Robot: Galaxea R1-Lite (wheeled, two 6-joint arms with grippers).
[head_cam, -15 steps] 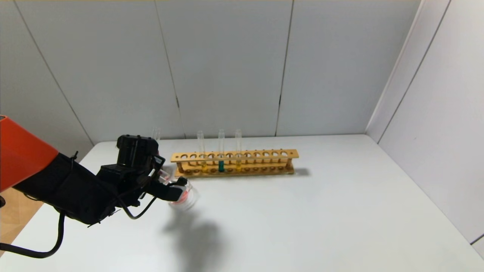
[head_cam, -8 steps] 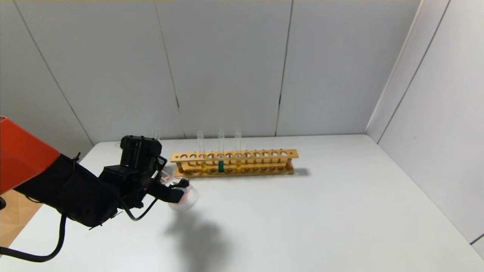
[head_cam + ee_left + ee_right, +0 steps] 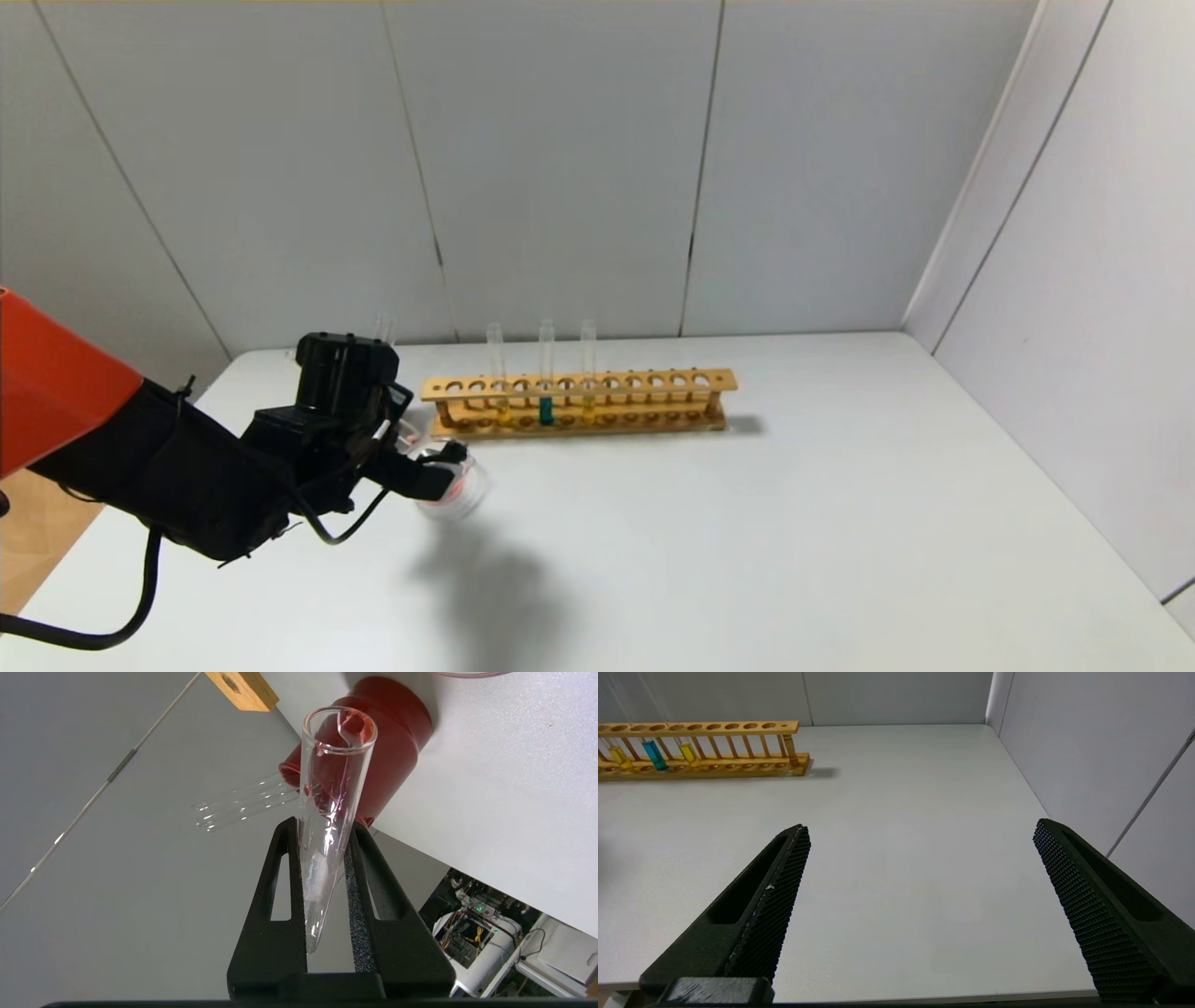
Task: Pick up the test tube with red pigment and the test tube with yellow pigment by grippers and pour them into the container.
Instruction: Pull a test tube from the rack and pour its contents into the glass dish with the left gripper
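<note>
Glass test tube with red pigment point(image 3: 334, 788) clamped in left end effector point(image 3: 322, 858), container point(image 3: 457, 490) partly hidden, right end effector point(image 3: 920, 896) apart.

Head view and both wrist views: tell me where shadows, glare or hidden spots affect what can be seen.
Head view: the left gripper casts a dark, soft-edged shadow on the white table and hides part of the clear glass dish. Left wrist view: bright streaks glint along the thin clear red-stained test tube. Right wrist view: the wooden rack throws a short shadow.
</note>
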